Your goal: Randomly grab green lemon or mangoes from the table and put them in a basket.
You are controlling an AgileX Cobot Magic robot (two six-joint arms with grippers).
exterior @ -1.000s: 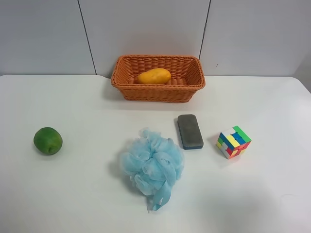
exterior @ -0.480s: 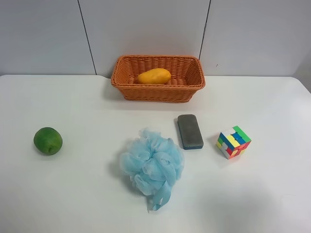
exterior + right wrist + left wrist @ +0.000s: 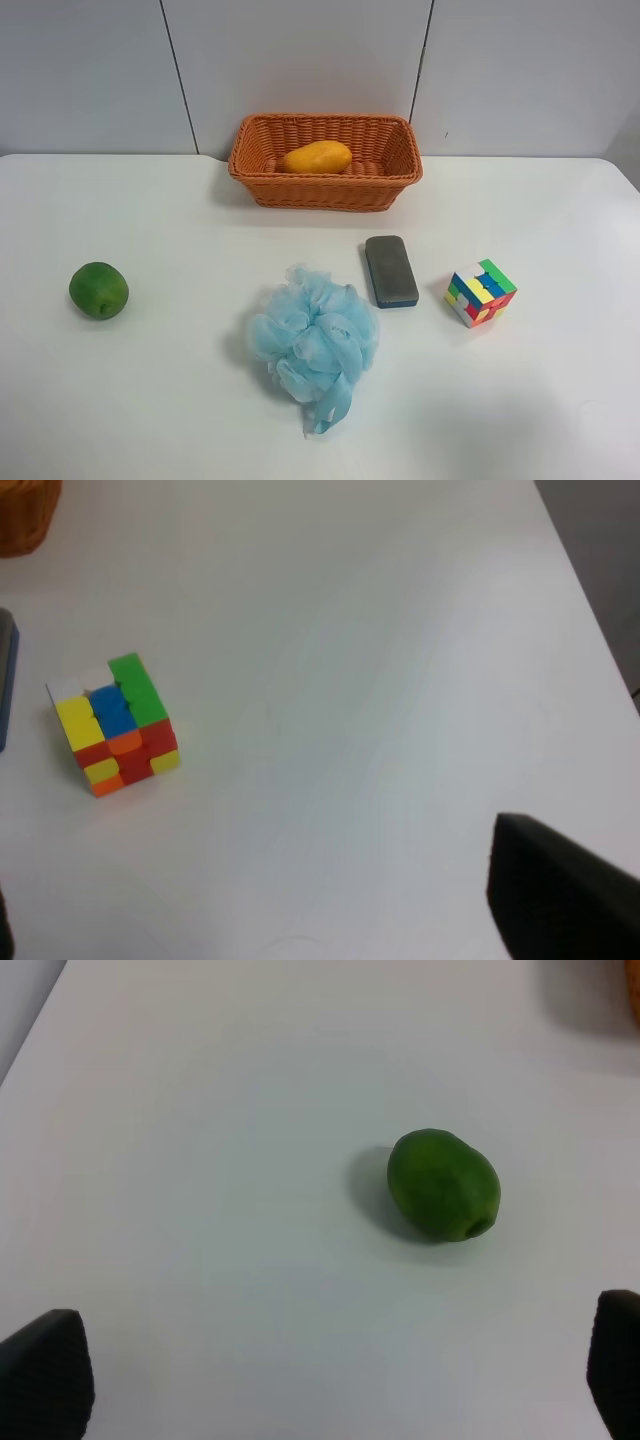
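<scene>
Mango [image 3: 316,157] was already in the wicker basket [image 3: 262,185] at the far edge of the table [image 3: 150,400], so you were on the second fruit: the green lemon [image 3: 98,290]. It sat loose on the tabletop, well apart from the basket and clear of the blue bath pouf [image 3: 313,342], the grey eraser block [image 3: 390,270] and the puzzle cube [image 3: 480,291].

Judgement: you were at the approach step, with nothing grasped yet. The next move called for dropping the left arm over the lemon, centring it between the fingers, closing, then carrying it to the basket. It's round and glossy, so it could roll or squirt out on an off-centre pinch.

Pose: neither arm showed in the exterior high view. The left wrist camera looked down on the lemon [image 3: 443,1184], with the left gripper [image 3: 330,1380] held above the table, fingers spread wide and holding nothing. The fruit lay ahead of them, not between.

Right gripper: both dark fingers were visible near the cube [image 3: 112,723], so I could tell it was spread.
</scene>
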